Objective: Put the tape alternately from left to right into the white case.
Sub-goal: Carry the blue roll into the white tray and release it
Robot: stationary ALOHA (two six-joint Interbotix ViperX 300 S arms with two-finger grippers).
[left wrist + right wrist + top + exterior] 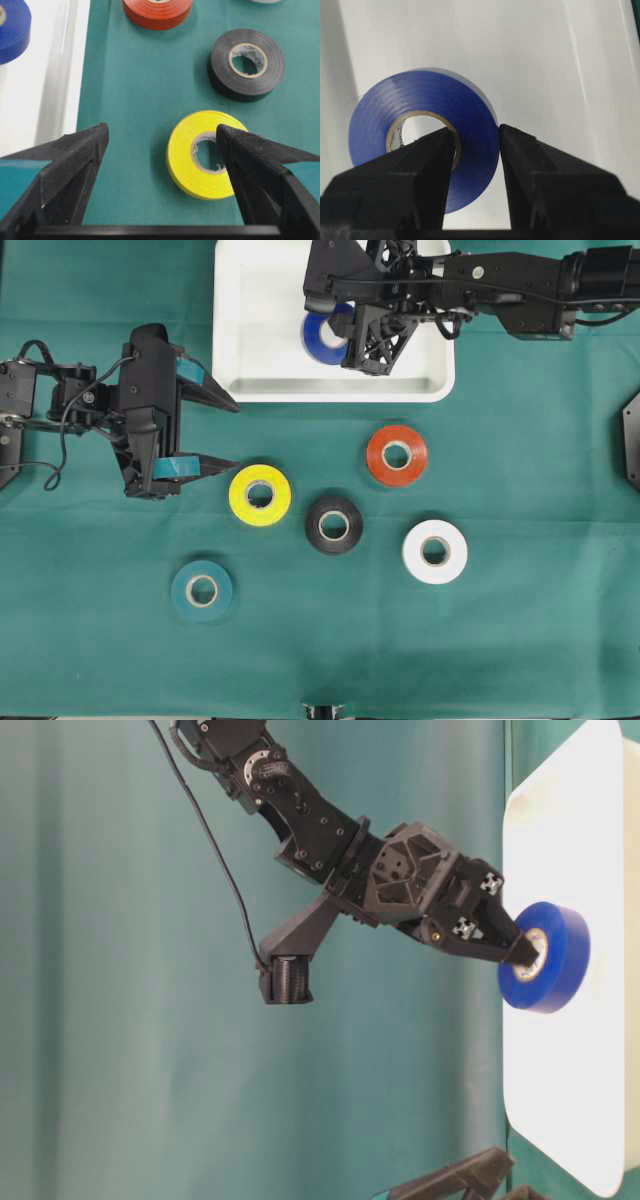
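Observation:
My right gripper [345, 335] is shut on the blue tape [322, 335], one finger through its core and one outside the rim [477, 132]. It holds the roll inside the white case [260, 340], close to the case's floor [570, 840]. On the green cloth lie the yellow tape [260, 495], black tape [334, 525], red tape [397, 455], white tape [435, 551] and teal tape [202, 590]. My left gripper [236, 435] stands open just left of the yellow roll. In the left wrist view its right fingertip [235, 145] overlaps the yellow roll [187, 160].
The case sits at the back middle of the table, and its near rim [330, 395] lies between the loose rolls and the blue one. The right arm [520, 290] reaches in from the back right. Green cloth [480, 640] covers the table.

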